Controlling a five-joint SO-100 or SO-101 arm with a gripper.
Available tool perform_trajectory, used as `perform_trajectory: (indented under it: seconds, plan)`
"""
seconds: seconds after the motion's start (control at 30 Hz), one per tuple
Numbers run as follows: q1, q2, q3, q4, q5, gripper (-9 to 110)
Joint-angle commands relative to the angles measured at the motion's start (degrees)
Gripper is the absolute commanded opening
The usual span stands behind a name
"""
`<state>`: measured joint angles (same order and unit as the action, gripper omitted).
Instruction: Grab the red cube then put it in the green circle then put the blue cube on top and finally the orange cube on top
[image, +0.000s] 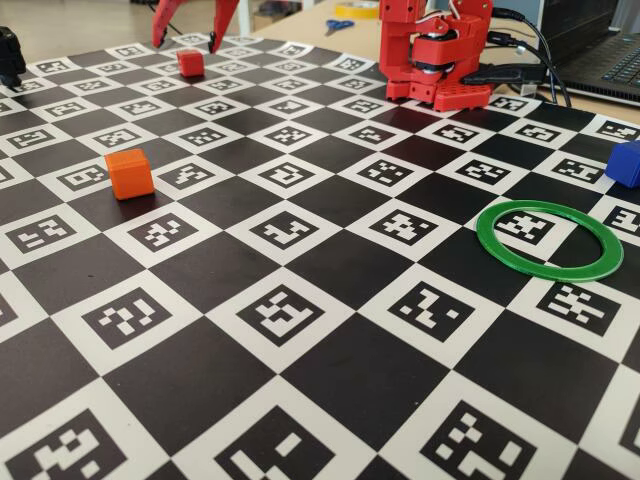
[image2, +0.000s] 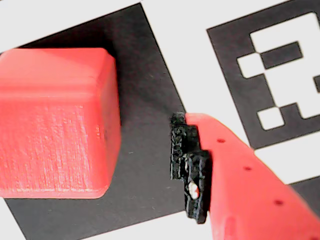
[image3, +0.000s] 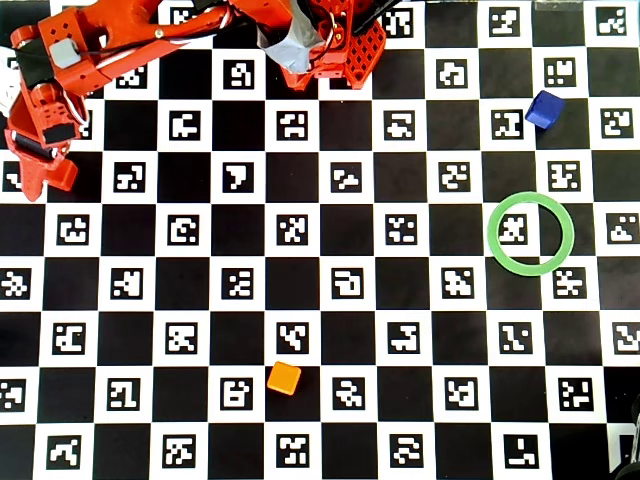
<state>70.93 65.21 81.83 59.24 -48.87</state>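
The red cube (image: 190, 63) rests on the board at the far left in the fixed view. My gripper (image: 186, 47) hangs open just over it, one red finger on each side of the cube. In the wrist view the red cube (image2: 55, 125) fills the left side. One black-padded finger (image2: 190, 170) stands apart from it on the right, with dark board showing between them; the other finger is out of frame. The orange cube (image: 130, 172) sits alone at the left. At the right lies the green circle (image: 548, 268), empty. The blue cube (image: 625, 163) is behind it.
The red arm base (image: 435, 55) stands at the back of the checkered marker board (image: 300, 400), with cables and a laptop (image: 600, 60) behind. From overhead the arm (image3: 120, 40) stretches to the left edge, and I cannot pick the red cube out from the gripper parts.
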Motion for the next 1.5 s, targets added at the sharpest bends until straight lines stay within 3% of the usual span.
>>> perform_trajectory:
  seconds: [0.0,0.8,1.07,1.47]
  plan:
    - [-0.97,2.20,0.00,-2.20,-0.44,43]
    - [-1.85,1.49,1.67,-5.80,-0.44,40]
    - [-1.93,1.67,2.37,-6.24,-0.79,24]
    - [-1.93,3.25,3.69,-6.06,-1.32,14]
